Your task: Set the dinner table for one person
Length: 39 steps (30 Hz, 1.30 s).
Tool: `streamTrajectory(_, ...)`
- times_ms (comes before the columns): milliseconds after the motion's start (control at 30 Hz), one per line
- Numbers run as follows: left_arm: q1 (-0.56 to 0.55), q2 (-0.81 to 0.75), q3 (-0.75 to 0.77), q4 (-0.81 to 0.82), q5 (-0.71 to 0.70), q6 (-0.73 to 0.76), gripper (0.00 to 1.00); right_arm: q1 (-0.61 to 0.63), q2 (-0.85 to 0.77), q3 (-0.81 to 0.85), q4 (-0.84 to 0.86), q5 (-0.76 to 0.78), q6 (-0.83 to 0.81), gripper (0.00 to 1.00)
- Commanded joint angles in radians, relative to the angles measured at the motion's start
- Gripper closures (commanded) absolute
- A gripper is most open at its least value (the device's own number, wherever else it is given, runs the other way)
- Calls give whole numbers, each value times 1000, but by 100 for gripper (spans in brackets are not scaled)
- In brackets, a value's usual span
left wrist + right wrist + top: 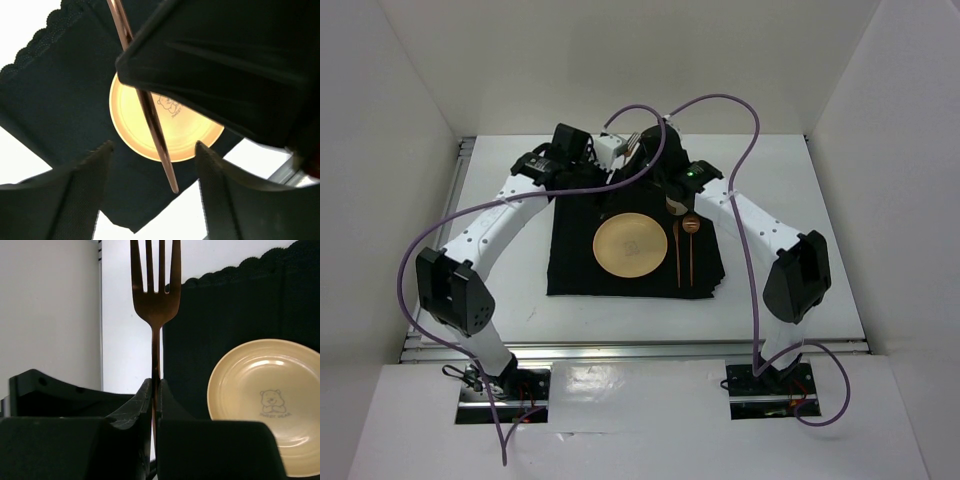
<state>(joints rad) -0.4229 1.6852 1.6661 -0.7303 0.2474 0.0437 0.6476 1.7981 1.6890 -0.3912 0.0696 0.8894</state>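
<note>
Dinner table (510, 300) is the big white top with silver rails, spread out under both arms and filling the floor of this booth. A black mat (575, 250) lies on its middle, with a yellow plate (630, 247) at the centre. A copper spoon (691, 240) lies just to the right of the plate. Over the far edge of the mat the right gripper (155, 387) is pinched tight on the thin handle of a copper fork (155, 295), tines pointing away from it. The left gripper (154, 150) stands wide, one finger on either side of the handle's free end and neither touching it. It looks to me like a hand-over, so the fork can go on the bare side of the mat, left of the plate. To do it well, I'd have the left fingers centre on the handle and close square across it, clear of the other fingers, before the right lets go. That polished, narrow stem could easily swivel or slip in a lopsided grip. The mat is soft ribbed cloth with a scalloped edge, so the fork should settle on it quietly. Plain white walls (380, 120) close in on three sides, and the purple cables loop loosely overhead.
</note>
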Motion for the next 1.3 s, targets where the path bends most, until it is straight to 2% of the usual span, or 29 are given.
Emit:
streamTrajectory(0, -2, 18, 3, 37, -19, -24, 33, 12, -34, 40, 80, -33, 23, 100)
streamTrajectory(33, -2, 18, 3, 37, -19, -24, 43, 12, -23, 40, 71, -43, 23, 100)
streamTrajectory(133, -2, 37, 3, 25, -19, -24, 58, 21, -23, 40, 71, -53, 23, 100)
streamTrajectory(267, -2, 37, 3, -4, 3, -33, 71, 21, -14, 40, 71, -65, 14, 100)
streamTrajectory(400, -2, 37, -17, -15, 3, -53, 100, 21, -5, 40, 71, -76, 14, 100)
streamTrajectory(533, 50, 47, -17, -55, 85, -90, 100, 21, 17, 60, 61, -85, -10, 100)
streamTrajectory(600, 93, 47, -17, -67, 188, -125, 100, 21, 55, 89, 26, -109, -39, 98)
streamTrajectory(633, 139, 47, -17, -78, 222, -137, 100, 21, 67, 121, 12, -110, -40, 83)
streamTrajectory(733, 246, 56, -70, -87, 377, -165, 100, 21, 90, 152, -17, -119, -70, 61)
streamTrajectory(867, 380, 76, -210, -55, 669, -203, 100, 21, 58, 152, -47, -76, -110, 60)
streamTrajectory(1067, 484, 109, -464, 109, 950, -359, 100, 21, -31, 107, -77, -7, -164, 58)
streamTrajectory(1167, 472, 129, -554, 245, 1032, -468, 100, 21, -54, 107, -109, 50, -188, 58)
streamTrajectory(1267, 458, 162, -600, 319, 1032, -518, 100, 21, -80, 97, -133, 102, -198, 58)
